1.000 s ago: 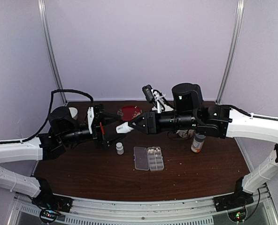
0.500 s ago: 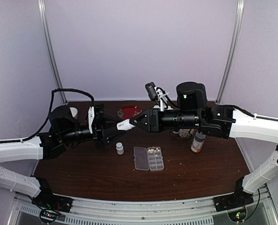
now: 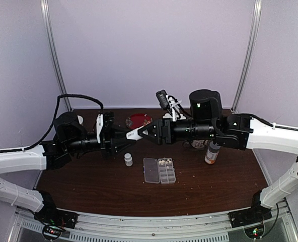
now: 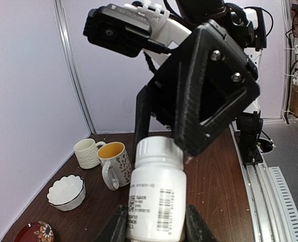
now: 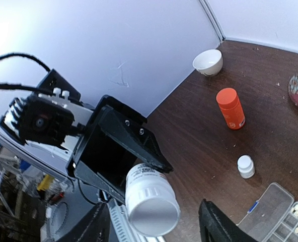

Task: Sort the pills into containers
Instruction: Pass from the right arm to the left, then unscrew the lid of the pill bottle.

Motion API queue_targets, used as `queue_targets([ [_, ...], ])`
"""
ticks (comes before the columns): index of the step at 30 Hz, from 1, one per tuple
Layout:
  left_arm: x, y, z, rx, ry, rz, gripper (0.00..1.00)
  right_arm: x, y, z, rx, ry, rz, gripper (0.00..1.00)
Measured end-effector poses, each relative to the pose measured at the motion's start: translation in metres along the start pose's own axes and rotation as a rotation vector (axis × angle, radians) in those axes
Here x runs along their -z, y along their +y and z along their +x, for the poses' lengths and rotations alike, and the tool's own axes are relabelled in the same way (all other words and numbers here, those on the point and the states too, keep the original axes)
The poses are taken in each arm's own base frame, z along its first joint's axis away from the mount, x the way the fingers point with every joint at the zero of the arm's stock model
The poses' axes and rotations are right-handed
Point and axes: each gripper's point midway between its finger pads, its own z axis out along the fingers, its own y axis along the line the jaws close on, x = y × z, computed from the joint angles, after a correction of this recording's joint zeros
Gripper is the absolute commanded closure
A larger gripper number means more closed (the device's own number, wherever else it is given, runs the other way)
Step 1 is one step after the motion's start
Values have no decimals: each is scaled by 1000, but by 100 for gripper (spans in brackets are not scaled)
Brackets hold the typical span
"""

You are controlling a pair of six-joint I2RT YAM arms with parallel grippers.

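Note:
A white pill bottle (image 3: 134,134) hangs in mid-air over the back of the table between the two arms. My left gripper (image 4: 156,224) is shut on its body, with both fingers pressed to its sides and the cap pointing away. My right gripper (image 5: 156,224) is open: its fingers stand wide of the cap (image 5: 152,208) with a gap on each side. The clear pill box (image 3: 159,170) lies open on the table below, with whitish pills (image 3: 164,162) in its far cells. The box also shows at the corner of the right wrist view (image 5: 282,212).
A small white bottle (image 3: 128,159) stands left of the box. An amber bottle (image 3: 212,153) stands under the right arm. An orange bottle (image 5: 230,108) and a white bowl (image 5: 208,61) lie further left. A red plate (image 3: 140,120) and two mugs (image 4: 114,162) stand at the back.
My left gripper has closed on the white bottle's body. My right gripper, which held the bottle, has opened off its cap. Both arms shifted slightly right.

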Motion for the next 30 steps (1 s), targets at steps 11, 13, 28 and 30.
queue_targets([
  [11, -1, -1, 1, -35, 2, 10, 84, 14, 3, 3, 32, 95, 57, 36],
  [13, -2, -3, 3, -34, 6, 23, 84, 15, 10, -1, 31, 101, 38, 40],
  [28, -4, -11, 11, -29, 26, 65, 84, 9, 3, 12, 14, 173, 69, 37],
  [30, -4, -12, 11, -31, 25, 69, 85, 10, 0, 13, 13, 174, 85, 38],
])
